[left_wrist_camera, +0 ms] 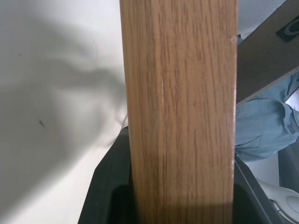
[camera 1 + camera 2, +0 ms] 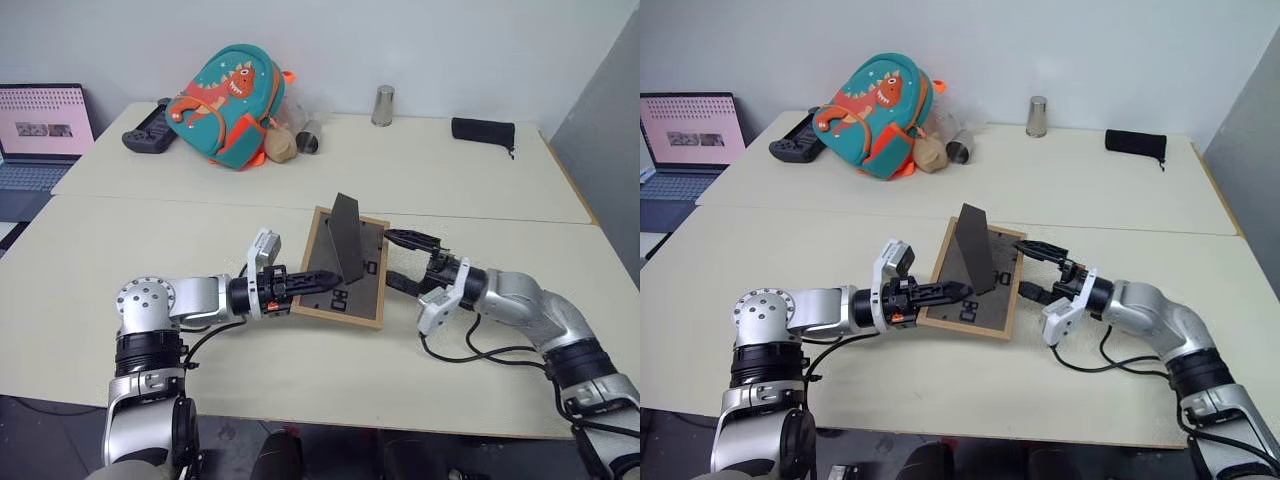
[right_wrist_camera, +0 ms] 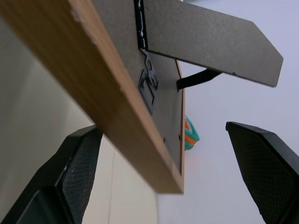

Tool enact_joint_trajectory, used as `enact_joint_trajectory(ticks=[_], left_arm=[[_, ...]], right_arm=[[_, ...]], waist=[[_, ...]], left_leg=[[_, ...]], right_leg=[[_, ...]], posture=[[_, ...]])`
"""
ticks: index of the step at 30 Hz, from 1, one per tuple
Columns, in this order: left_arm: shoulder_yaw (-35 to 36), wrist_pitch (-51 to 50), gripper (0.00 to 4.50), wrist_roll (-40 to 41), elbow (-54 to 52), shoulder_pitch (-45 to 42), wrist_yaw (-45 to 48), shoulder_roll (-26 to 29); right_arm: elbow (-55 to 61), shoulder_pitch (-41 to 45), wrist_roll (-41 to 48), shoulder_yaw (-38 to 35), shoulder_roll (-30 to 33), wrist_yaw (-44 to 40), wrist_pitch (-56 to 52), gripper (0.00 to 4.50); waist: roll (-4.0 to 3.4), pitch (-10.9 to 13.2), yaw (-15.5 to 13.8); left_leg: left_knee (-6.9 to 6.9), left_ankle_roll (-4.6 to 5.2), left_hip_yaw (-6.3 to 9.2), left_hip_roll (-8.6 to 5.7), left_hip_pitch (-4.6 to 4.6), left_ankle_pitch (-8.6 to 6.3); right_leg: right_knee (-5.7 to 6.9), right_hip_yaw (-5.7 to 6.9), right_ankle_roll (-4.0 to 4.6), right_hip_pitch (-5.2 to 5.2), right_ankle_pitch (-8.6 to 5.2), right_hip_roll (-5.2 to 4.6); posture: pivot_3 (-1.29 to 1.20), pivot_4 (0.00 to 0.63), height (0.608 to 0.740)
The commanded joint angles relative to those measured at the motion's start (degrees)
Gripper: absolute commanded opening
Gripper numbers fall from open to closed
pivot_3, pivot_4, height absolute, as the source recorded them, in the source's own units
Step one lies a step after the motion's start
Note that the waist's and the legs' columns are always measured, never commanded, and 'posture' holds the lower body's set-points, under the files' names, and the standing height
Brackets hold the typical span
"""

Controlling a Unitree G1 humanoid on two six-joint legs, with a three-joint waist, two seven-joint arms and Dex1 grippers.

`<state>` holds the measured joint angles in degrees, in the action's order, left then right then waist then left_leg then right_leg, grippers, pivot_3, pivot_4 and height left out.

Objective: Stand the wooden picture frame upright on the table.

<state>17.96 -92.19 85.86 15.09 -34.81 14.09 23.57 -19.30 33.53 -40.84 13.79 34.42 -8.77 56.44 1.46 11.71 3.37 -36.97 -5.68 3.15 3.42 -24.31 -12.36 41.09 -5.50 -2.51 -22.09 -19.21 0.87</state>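
1. Two grippers work on one wooden picture frame (image 2: 345, 268), which is near the front middle of the table (image 2: 180, 225), its back side up and its fold-out stand (image 2: 349, 238) opened out and pointing upward.
2. The left gripper (image 2: 318, 281) is closed on the frame's left edge; the left wrist view shows the wood rail between its black fingers (image 1: 110, 186). This grip probably keeps that edge lifted, so the frame leans and does not lie flat.
3. The right gripper (image 2: 404, 262) has its jaws spread wide at the frame's right edge, one finger on each side of it. I think it is moving in to take hold of that edge before the frame is tipped up.
4. The picture side faces down, so it is hidden.
5. I cannot tell if the right fingers touch the wood, or if the frame's lower edge rests on the table.
6. A colourful backpack (image 2: 228, 106) lies well apart, at the far side.
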Motion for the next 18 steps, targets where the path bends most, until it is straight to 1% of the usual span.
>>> enact_joint_trajectory(ticks=[1, 2, 3, 4, 7, 13, 14, 17, 18], left_arm=[[0.0, 0.7, 1.24, 5.1, -2.4, 0.5, -2.2, -0.2], [-0.3, 1.0, 1.24, 5.6, -2.7, 0.7, -2.6, -0.1], [-0.5, 1.3, 1.24, 6.3, -3.0, 1.0, -3.1, 0.0], [-0.7, 1.5, 1.24, 6.9, -3.1, 1.3, -3.4, 0.2], [-1.5, 2.4, 1.24, 8.5, -3.3, 1.7, -4.6, 0.7], [-3.5, 4.3, 1.24, 11.1, -3.5, 2.0, -5.5, 1.8], [-3.8, 4.6, 1.24, 11.4, -3.6, 2.0, -5.6, 2.1], [-4.7, 5.1, 1.24, 11.5, -4.2, 2.2, -4.9, 3.1], [-4.9, 5.4, 1.58, 11.2, -4.7, 2.3, -4.4, 3.4]], right_arm=[[-1.1, 2.2, -1.1, 0.8, -1.2, 3.7, 0.7, 4.44], [-1.3, 2.5, -0.7, 0.9, -1.3, 3.9, 0.8, 4.44], [-1.4, 2.6, -0.3, 1.1, -1.3, 4.0, 1.0, 4.16], [-1.3, 2.7, -0.5, 1.2, -1.2, 4.3, 1.2, 4.05], [-1.3, 2.7, -0.8, 1.2, -0.8, 5.4, 1.6, 3.39], [-1.0, 2.8, -1.3, 1.7, -0.5, 5.6, 1.2, 1.91], [-0.9, 2.8, -1.1, 1.7, -0.4, 5.7, 1.4, 1.77], [-0.6, 2.8, -0.3, 1.5, 0.1, 5.6, 1.9, 1.69], [-0.7, 2.8, -0.2, 1.4, 0.3, 5.6, 2.0, 1.69]], waist=[[0.00, 0.0, -0.2], [0.00, 0.0, -0.2], [0.00, 0.0, -0.2], [0.00, 0.0, -0.2], [0.00, 0.0, -0.3], [0.00, 0.0, -0.2], [0.00, 0.0, -0.2], [0.00, 0.0, -0.2], [0.00, 0.0, -0.2]], left_leg=[[0.01, 0.00, 0.01, 0.00, 0.05, 0.00], [0.02, 0.00, 0.02, 0.00, 0.05, 0.00], [0.01, 0.00, 0.01, 0.00, 0.05, 0.00], [0.01, 0.00, 0.01, -0.01, 0.05, 0.00], [0.01, 0.00, -0.01, -0.03, 0.05, 0.00], [0.00, 0.00, 0.00, -0.03, 0.08, 0.00], [0.01, 0.00, 0.00, -0.03, 0.08, 0.00], [0.01, 0.00, 0.00, -0.03, 0.10, 0.00], [0.01, 0.00, 0.00, -0.03, 0.10, 0.00]], right_leg=[[0.00, 0.01, 0.01, 0.03, 0.00, 0.00], [0.00, 0.01, 0.01, 0.05, 0.00, 0.00], [0.00, 0.00, 0.01, 0.05, 0.00, 0.00], [-0.01, 0.00, 0.01, 0.05, 0.00, -0.01], [-0.02, -0.01, 0.01, 0.07, 0.00, -0.04], [0.00, -0.01, 0.01, 0.08, 0.01, -0.03], [0.00, -0.01, 0.01, 0.08, 0.01, -0.03], [0.00, 0.00, 0.01, 0.09, 0.01, -0.03], [0.00, 0.00, 0.01, 0.09, 0.01, -0.03]], posture=[[0.00, 0.150, 0.740], [0.00, 0.150, 0.740], [0.00, 0.150, 0.740], [0.00, 0.150, 0.740], [0.00, 0.150, 0.740], [0.00, 0.150, 0.740], [0.00, 0.150, 0.740], [0.00, 0.150, 0.740], [0.00, 0.150, 0.740]])
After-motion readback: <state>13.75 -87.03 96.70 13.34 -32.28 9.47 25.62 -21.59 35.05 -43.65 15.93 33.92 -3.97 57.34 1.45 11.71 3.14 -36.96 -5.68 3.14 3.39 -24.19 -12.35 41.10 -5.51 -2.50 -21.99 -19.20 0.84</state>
